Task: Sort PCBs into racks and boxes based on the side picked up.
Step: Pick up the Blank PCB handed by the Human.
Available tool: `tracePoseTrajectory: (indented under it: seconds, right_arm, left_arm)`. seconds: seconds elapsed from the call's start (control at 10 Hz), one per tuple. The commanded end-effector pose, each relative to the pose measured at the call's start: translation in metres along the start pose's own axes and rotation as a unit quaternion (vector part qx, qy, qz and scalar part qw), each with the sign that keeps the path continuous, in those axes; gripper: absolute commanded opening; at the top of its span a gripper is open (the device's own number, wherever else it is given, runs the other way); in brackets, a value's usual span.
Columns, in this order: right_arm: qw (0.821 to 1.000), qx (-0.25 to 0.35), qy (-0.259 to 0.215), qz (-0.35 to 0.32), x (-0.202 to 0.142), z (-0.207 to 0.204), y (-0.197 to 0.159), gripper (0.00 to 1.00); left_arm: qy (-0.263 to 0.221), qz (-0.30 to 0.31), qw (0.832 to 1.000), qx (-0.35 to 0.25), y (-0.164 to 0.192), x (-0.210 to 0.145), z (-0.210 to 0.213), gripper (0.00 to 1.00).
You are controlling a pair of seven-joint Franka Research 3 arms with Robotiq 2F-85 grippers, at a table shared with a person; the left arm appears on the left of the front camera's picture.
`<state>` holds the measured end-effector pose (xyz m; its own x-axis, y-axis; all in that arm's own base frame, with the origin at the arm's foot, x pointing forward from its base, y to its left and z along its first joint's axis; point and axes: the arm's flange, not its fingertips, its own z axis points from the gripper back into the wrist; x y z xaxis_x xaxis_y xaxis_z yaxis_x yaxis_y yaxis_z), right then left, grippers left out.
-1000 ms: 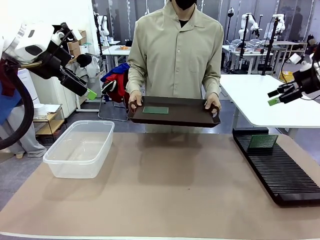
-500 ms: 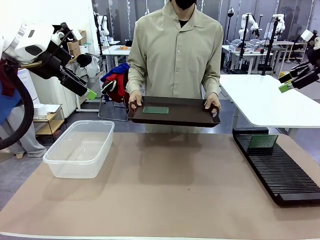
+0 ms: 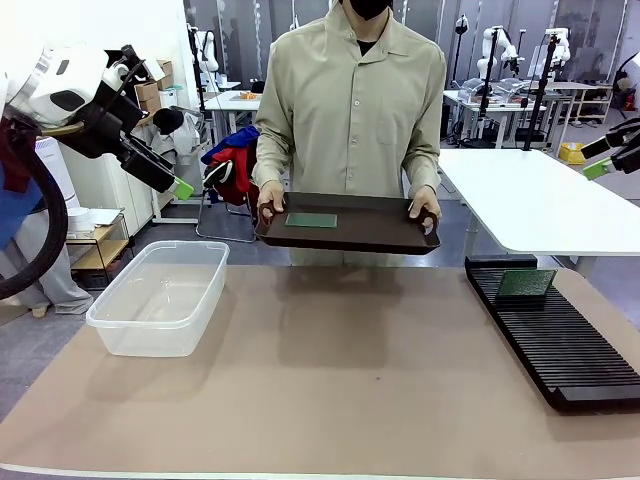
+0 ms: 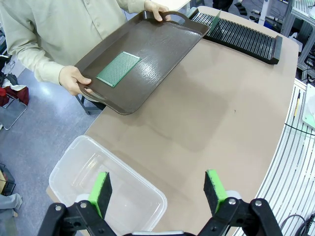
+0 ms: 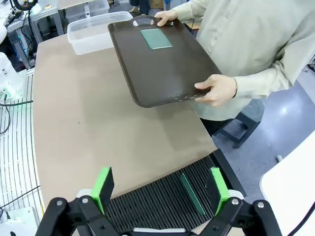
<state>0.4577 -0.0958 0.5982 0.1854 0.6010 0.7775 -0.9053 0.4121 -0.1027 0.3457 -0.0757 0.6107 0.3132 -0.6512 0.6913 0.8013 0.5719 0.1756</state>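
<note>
Across the surface (image 3: 330,380) from me, a person holds a dark brown tray (image 3: 370,235) level by both handles, just above the surface's far edge. One green PCB (image 3: 311,220) lies flat on the tray, toward its left end as the front camera sees it.

To the right of the tray and nearer me, a long black rack (image 3: 570,350) rests on the surface. A second PCB (image 3: 526,284) stands on edge in the slots at the rack end closest to the tray. To the left of the tray and nearer me sits a clear box (image 3: 155,300).

My left fingers (image 4: 102,191) are spread apart, gripping nothing, raised high to the left of the tray and looking down over the box. My right fingers (image 5: 104,187) are likewise spread apart and empty, raised high and well to the right of the tray, above the rack.
</note>
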Motion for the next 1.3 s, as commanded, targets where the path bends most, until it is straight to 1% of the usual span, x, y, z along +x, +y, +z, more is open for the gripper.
tracePoseTrajectory:
  seconds: [0.0, 0.1, 0.2, 0.4, 0.5, 0.6, 0.7, 0.8, 0.9, 1.2]
  right_arm:
    - [0.999, -0.027, -0.016, 0.004, -0.002, -0.005, 0.007, 1.00]
    - [0.998, -0.060, -0.020, 0.011, -0.004, -0.006, 0.003, 1.00]
    - [1.000, -0.008, -0.001, 0.000, 0.000, 0.004, 0.001, 1.00]
    - [1.000, -0.008, -0.001, 0.000, 0.000, 0.004, 0.001, 1.00]
    - [1.000, -0.024, -0.001, 0.000, -0.001, 0.006, -0.001, 1.00]
    - [0.999, -0.032, -0.022, -0.010, -0.003, 0.008, -0.007, 1.00]
    - [0.999, -0.041, -0.027, -0.012, -0.005, 0.008, -0.009, 1.00]
    - [0.999, -0.039, -0.027, -0.011, -0.005, 0.009, -0.011, 1.00]
    - [1.000, -0.029, -0.008, -0.007, -0.005, 0.011, -0.004, 1.00]
    - [1.000, -0.029, -0.008, -0.007, -0.005, 0.011, -0.004, 1.00]
  left_arm:
    - [0.001, 0.002, 1.000, -0.004, 0.002, -0.001, 0.001, 1.00]
    - [0.001, 0.002, 1.000, -0.004, 0.002, -0.001, 0.001, 1.00]
    - [0.001, 0.002, 1.000, -0.004, 0.002, -0.001, 0.001, 1.00]
    - [0.001, 0.002, 1.000, -0.004, 0.002, -0.001, 0.001, 1.00]
    - [0.001, 0.002, 1.000, -0.004, 0.002, -0.001, 0.001, 1.00]
    - [0.001, 0.002, 1.000, -0.004, 0.002, -0.001, 0.001, 1.00]
    - [0.001, 0.002, 1.000, -0.004, 0.002, -0.001, 0.001, 1.00]
    - [0.001, 0.002, 1.000, -0.004, 0.002, -0.001, 0.001, 1.00]
    - [0.001, 0.002, 1.000, -0.004, 0.002, -0.001, 0.001, 1.00]
    - [0.001, 0.002, 1.000, -0.004, 0.002, -0.001, 0.001, 1.00]
